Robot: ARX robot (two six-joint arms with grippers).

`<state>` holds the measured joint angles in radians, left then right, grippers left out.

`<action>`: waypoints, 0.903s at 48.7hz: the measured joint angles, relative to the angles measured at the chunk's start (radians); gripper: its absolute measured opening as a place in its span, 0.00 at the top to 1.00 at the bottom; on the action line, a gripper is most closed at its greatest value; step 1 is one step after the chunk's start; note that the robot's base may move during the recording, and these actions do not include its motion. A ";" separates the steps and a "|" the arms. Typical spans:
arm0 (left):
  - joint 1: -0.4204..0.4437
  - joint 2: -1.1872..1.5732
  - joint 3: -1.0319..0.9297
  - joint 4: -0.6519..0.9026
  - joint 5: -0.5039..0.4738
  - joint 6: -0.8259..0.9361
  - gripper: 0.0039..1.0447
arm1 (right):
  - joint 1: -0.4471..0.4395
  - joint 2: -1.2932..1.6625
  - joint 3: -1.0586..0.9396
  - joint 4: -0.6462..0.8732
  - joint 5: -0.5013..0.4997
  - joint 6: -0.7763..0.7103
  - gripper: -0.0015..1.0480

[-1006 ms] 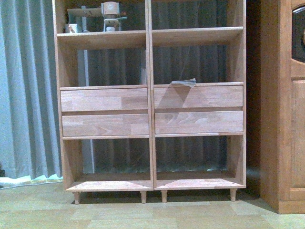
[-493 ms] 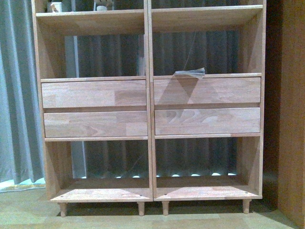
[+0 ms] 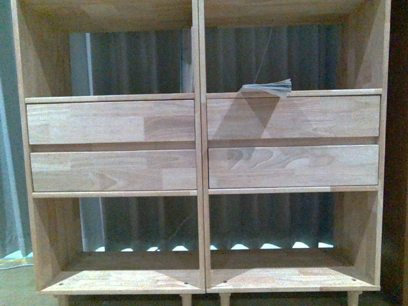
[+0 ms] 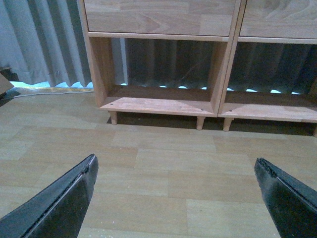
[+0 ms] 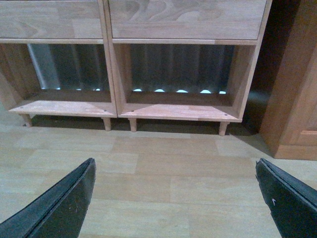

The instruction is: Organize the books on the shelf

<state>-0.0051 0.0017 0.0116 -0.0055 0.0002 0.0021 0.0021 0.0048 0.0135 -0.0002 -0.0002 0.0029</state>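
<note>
A grey curtain (image 3: 140, 64) hangs behind the shelf (image 3: 201, 146), which fills the front view. Only that view shows the books (image 3: 268, 88), lying flat on the ledge above the upper right drawer (image 3: 306, 118). The wrist views show the floor (image 4: 148, 144) instead, with the left gripper (image 4: 174, 161) and the right gripper (image 5: 175, 162) both holding their jaws wide and empty.

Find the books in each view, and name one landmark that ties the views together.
Front view: the books lie right of centre, on the ledge above the upper right drawer.
Left wrist view: not in it.
Right wrist view: not in it.
Shared landmark: the centre divider between the two bottom bays, also seen in the left wrist view and the right wrist view.
</note>
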 joint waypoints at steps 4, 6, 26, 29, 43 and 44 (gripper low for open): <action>0.000 0.000 0.000 0.000 0.000 0.000 0.07 | 0.000 0.000 0.000 0.000 -0.001 0.000 0.07; 0.000 0.000 0.000 0.000 0.000 0.000 0.07 | 0.000 0.000 0.000 0.000 0.000 0.000 0.07; 0.000 -0.001 0.000 0.000 -0.001 0.000 0.07 | 0.000 0.000 0.000 0.000 0.000 0.000 0.07; 0.000 0.000 0.000 0.000 0.001 0.000 0.07 | 0.000 0.000 0.000 0.000 0.000 0.000 0.07; 0.000 -0.001 0.000 0.000 -0.001 0.000 0.07 | 0.000 0.000 0.000 0.000 0.000 0.000 0.07; 0.000 -0.001 0.000 0.000 -0.001 0.000 0.07 | 0.000 0.000 0.000 0.000 -0.001 0.000 0.07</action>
<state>-0.0051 0.0006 0.0116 -0.0055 -0.0006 0.0021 0.0021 0.0048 0.0135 -0.0002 -0.0010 0.0029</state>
